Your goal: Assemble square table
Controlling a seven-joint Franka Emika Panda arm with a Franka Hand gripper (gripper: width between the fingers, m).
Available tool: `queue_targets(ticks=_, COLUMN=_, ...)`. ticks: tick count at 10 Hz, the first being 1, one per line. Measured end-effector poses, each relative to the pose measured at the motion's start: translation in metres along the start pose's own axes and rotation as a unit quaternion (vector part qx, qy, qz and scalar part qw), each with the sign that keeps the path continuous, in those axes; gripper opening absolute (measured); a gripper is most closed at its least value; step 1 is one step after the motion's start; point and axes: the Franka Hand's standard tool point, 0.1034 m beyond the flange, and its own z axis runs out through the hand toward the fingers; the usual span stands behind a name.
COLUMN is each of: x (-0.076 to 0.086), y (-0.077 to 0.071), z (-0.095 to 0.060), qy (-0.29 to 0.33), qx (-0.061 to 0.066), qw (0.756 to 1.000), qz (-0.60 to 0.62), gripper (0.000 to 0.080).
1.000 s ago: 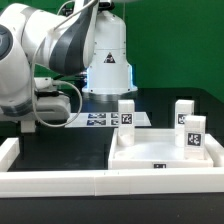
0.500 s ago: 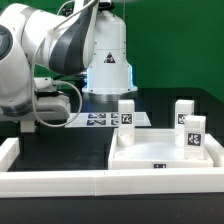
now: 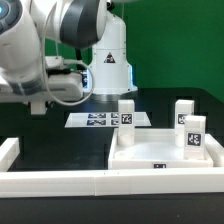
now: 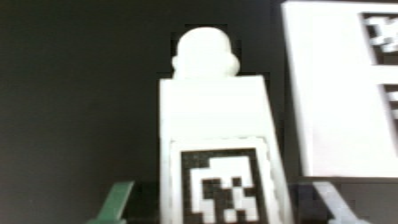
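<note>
The white square panel (image 3: 165,152) lies rim up at the exterior view's right. Three short white tagged legs stand on it: one at its back left (image 3: 127,113), two at its right (image 3: 184,111) (image 3: 195,133). My gripper (image 3: 38,106) hangs above the black table, left of the marker board (image 3: 100,120). In the wrist view a fourth white tagged leg (image 4: 214,120) lies lengthwise between my fingers (image 4: 121,202), its rounded screw tip pointing away. My gripper (image 4: 222,205) is shut on this leg. The leg itself shows only a little in the exterior view.
The long white L-shaped rail (image 3: 60,181) runs along the table's front, with its short arm at the left (image 3: 8,150). The marker board also shows in the wrist view (image 4: 347,90), close beside the held leg. The robot base (image 3: 108,62) stands behind.
The arm was still and low over the table in both earlier frames. It has now risen, and the gripper is higher and slightly to the right.
</note>
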Motion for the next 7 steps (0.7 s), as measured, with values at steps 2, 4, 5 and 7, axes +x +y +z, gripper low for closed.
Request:
queue_targets(ticks=2, x=-0.002, y=-0.003, z=-0.011, qy=0.020, qx=0.005, qw=1.000, qz=0.003, gripper=0.0290)
queue_targets(ticks=4, x=0.009, y=-0.001, z=-0.016, qy=0.081, qx=-0.005, qw=0.997, qz=-0.003, gripper=0.0290)
queue_targets(ticks=5, x=0.007, y=-0.004, z=-0.016, qy=0.105, qx=-0.004, qw=0.994, qz=-0.002, gripper=0.0290)
queue_targets(ticks=7, x=0.012, y=-0.020, z=-0.033, qy=0.160, qx=0.001, qw=0.987, qz=-0.003, gripper=0.0290)
